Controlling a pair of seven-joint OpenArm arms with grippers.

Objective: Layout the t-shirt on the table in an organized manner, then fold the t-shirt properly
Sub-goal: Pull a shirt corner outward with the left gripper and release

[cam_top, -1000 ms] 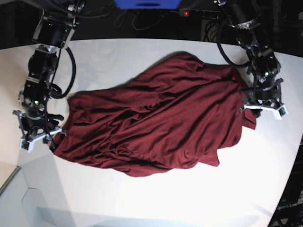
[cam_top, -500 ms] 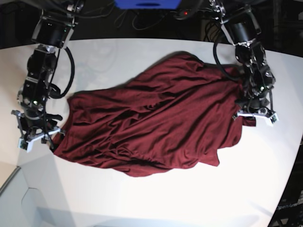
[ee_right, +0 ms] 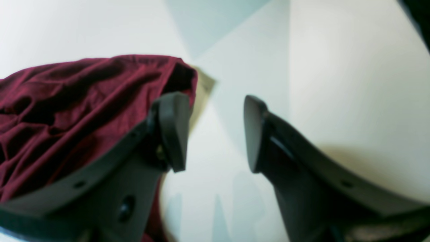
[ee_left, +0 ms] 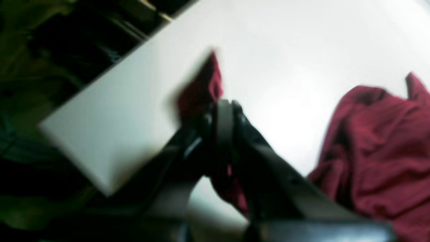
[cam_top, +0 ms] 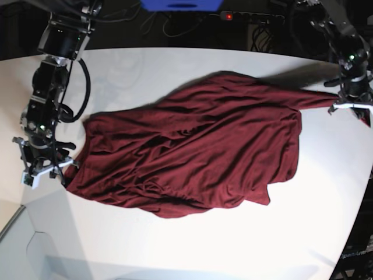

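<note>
- white table (cam_top: 175,245) is filling the base view, with dark cables and a blue box sitting beyond its far curved edge.
- i'm seeing the t-shirt (cam_top: 192,151) lying rumpled across the middle of the table, diagonal creases running through the body.
- what is different from a second ago: the sleeve (cam_top: 309,100) on the base view's right was bunched beside the shirt body, and now it is stretching out in a taut strip toward the table edge.
- i'm reading that as the layout step going on, that sleeve coming out straight; the body is still wrinkled, so folding is not yet due.
- my left gripper (cam_top: 351,106) has travelled outward and away from the shirt body, and is now sitting near the right edge of the base view.
- its wrist view is blurring, but the fingers are pressing together with maroon cloth poking out past them, so i'm judging them clamped on the sleeve.
- my right gripper (cam_top: 45,166) is hanging at the opposite corner of the shirt, arm reaching down from the far side, pose barely changed.
- in its wrist view the fingers (ee_right: 173,129) are standing apart, nothing between them, one finger just beside the shirt's corner (ee_right: 181,72).
</note>
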